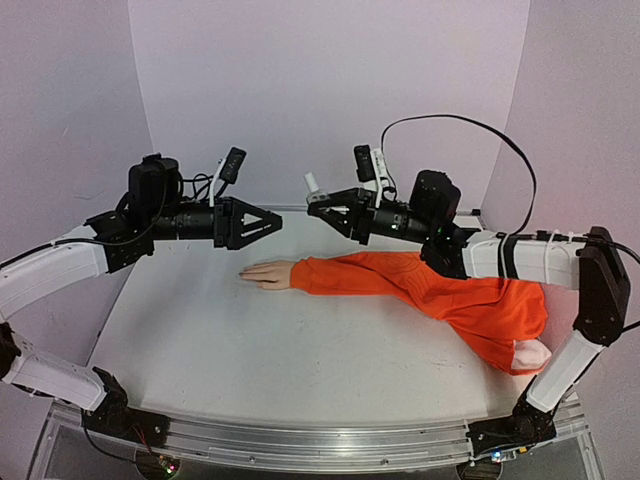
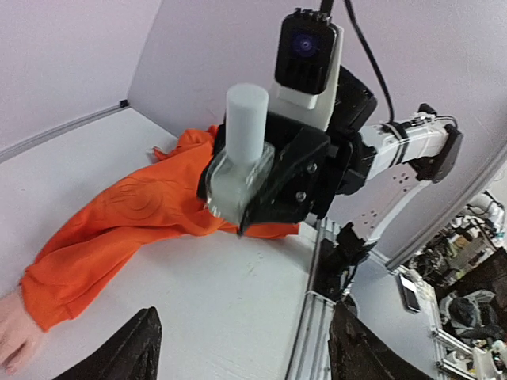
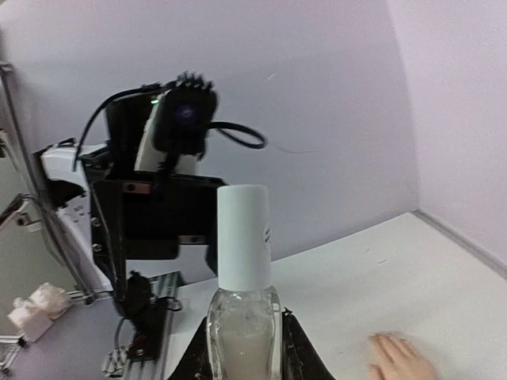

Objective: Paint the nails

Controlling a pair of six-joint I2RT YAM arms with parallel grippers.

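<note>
So this looks like very early days on the nail job. The right gripper (image 1: 322, 205) is clamped on a small clear glass bottle (image 2: 236, 178), held up in the air above the middle of the white table (image 1: 250, 350), and its tall white cylindrical cap (image 2: 247, 119) is still on. No brush is out anywhere that I can see.

The left gripper (image 1: 270, 222) hangs right opposite the bottle, jaws spread apart with nothing between them. My guess is the cap has to come off next. After that comes the actual painting, so basically everything is left to do.

The pale flesh-coloured mannequin hand (image 1: 268, 272) lies flat on the table, about mid-way across and a bit toward the far edge. Its fingers point at the left edge and its nails (image 1: 245, 272) are way too tiny to tell if there's any polish on them. The bright orange fabric sleeve (image 1: 400, 280) trails off toward the right edge.

Count: one mannequin hand, one sleeve, one bottle, one cap, two grippers. I can't count the nails, they're too small.
</note>
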